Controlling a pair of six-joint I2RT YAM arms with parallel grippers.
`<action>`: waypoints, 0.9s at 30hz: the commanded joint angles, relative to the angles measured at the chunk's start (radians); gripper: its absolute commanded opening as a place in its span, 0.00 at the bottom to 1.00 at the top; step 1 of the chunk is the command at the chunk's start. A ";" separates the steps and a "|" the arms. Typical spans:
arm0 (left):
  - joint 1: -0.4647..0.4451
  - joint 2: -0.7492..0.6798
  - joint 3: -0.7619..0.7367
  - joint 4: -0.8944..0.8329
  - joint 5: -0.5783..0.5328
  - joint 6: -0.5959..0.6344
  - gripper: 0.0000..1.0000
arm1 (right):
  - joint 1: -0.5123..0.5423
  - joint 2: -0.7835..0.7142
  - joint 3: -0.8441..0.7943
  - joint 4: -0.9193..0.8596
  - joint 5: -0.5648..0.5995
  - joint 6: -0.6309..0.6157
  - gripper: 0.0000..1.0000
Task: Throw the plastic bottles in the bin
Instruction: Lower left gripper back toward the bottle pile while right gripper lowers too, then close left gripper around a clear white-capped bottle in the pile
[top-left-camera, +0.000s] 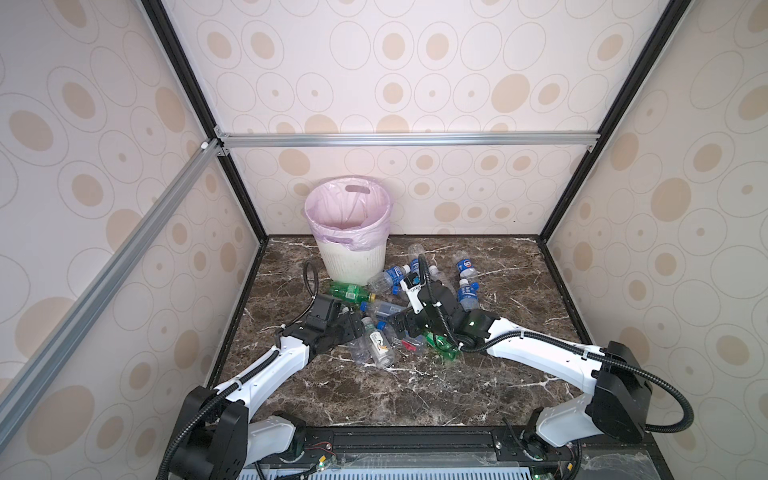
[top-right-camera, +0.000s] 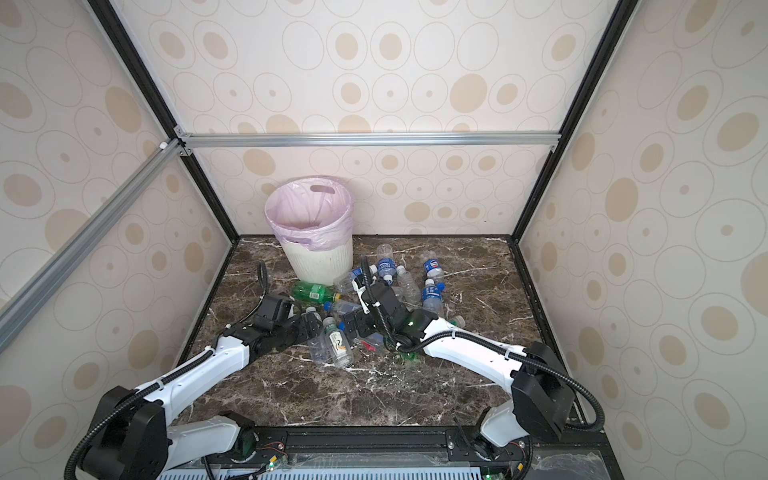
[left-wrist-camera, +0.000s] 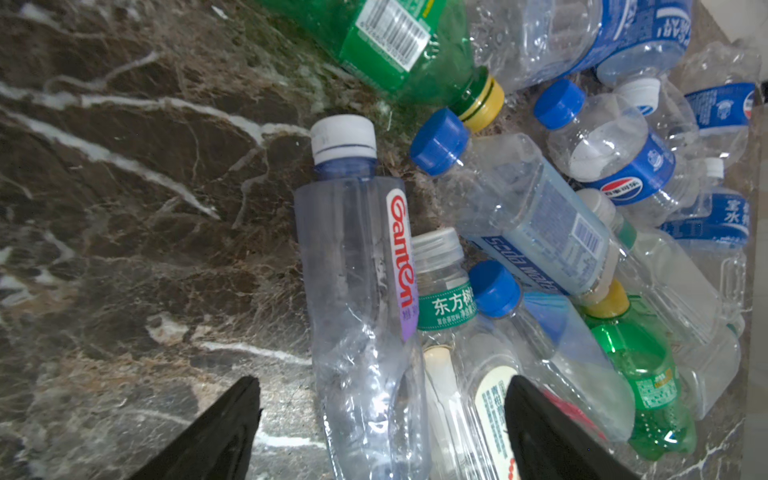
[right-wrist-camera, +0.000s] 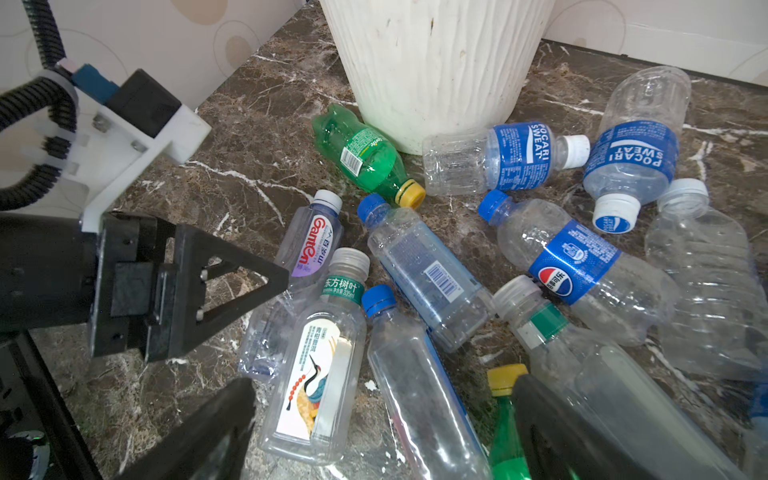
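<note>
Your left gripper (left-wrist-camera: 382, 379) reaches in low, jaws spread either side of the Ganten bottle (left-wrist-camera: 353, 291). Your right gripper (right-wrist-camera: 384, 380) hangs spread above the other bottles (top-left-camera: 467, 295). The Ganten bottle lies flat in front of the bin (top-left-camera: 353, 266), its cap pointing towards it. The table (top-left-camera: 415, 395) is dark marble, and the walls (top-left-camera: 415, 83) are dotted.

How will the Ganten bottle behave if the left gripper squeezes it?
Probably very light: the Ganten bottle looks empty and see-through. Likely to buckle: its lower body is already crumpled where the left gripper straddles it. It may slip or roll, being smooth, round and lying on its side on the marble table.
</note>
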 joint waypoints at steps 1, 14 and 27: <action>0.011 0.041 -0.016 0.053 0.028 -0.019 0.86 | -0.001 -0.037 -0.015 0.049 0.027 0.006 1.00; 0.019 0.151 -0.046 0.145 0.010 0.019 0.70 | 0.000 -0.031 -0.041 0.077 0.019 0.029 1.00; 0.039 0.135 -0.063 0.164 0.003 0.038 0.51 | -0.001 -0.019 -0.044 0.095 0.022 0.034 1.00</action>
